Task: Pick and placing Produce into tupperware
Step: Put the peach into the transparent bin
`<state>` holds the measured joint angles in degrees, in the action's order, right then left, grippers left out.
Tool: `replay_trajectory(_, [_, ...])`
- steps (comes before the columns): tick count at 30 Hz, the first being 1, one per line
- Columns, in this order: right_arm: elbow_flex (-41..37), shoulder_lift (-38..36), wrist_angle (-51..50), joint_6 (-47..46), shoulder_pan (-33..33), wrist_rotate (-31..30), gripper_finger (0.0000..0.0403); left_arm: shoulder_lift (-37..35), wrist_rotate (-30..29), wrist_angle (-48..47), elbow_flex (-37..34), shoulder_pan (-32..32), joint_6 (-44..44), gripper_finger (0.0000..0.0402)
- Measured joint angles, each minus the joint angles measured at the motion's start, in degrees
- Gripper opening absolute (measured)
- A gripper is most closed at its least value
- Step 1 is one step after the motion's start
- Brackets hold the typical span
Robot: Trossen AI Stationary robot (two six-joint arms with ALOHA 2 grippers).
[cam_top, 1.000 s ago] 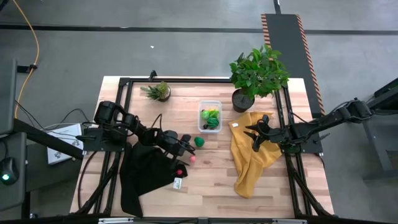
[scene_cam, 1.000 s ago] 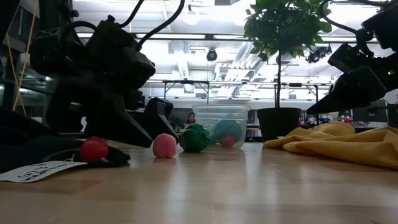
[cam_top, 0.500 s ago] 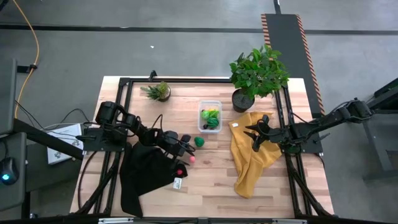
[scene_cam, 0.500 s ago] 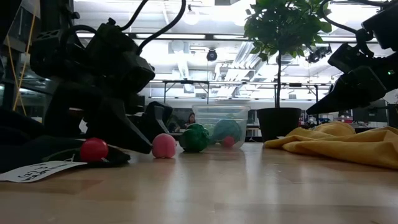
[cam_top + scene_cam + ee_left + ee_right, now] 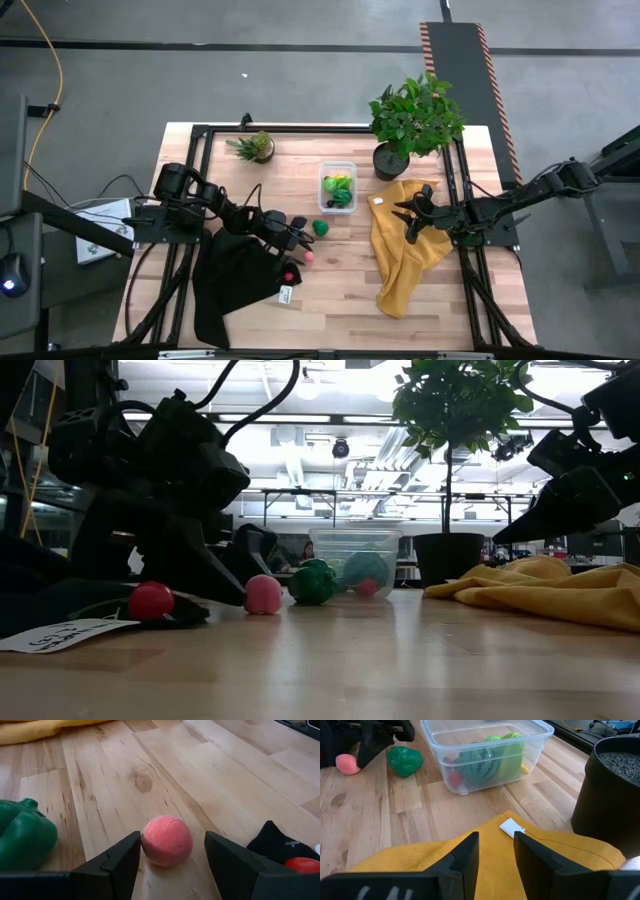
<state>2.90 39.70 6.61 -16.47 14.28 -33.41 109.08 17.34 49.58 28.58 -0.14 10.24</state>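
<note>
A pink ball (image 5: 166,841) of the produce lies on the wood between the fingers of my left gripper (image 5: 172,847), which is open and reaches in low from the table's left (image 5: 303,243). A green pepper (image 5: 22,840) lies just beyond it. A red ball (image 5: 302,865) rests on the black cloth (image 5: 235,280). The clear tupperware (image 5: 485,750) stands farther back with a striped melon (image 5: 477,762) and yellow-green pieces inside. My right gripper (image 5: 496,852) waits open above the yellow cloth (image 5: 405,250). My left gripper has one finger (image 5: 131,855) right against the pink ball's side (image 5: 146,842); whether it touches I cannot tell. The other finger (image 5: 220,855) stands a small gap off. The fingers come in low and slanting down from the table's left. The ball sits on the table.
A large potted plant (image 5: 415,120) stands at the back right and a small one (image 5: 255,147) at the back left. A white tag (image 5: 285,295) lies at the edge of the black cloth. Dark frame rails (image 5: 300,128) run around the table's edge. Bare wood (image 5: 335,300) lies toward the near edge.
My left gripper's fingers have drawn closer together on either side of the pink ball, while the arm has stayed in place. The ball has kept its spot.
</note>
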Motion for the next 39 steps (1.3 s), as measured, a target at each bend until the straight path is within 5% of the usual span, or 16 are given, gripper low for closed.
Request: replay_trajectory(39, [0.0,0.0,0.0,0.0,0.0,0.0,0.0114,1.9,0.0,0.1,1.5,0.1,-0.4,0.0193])
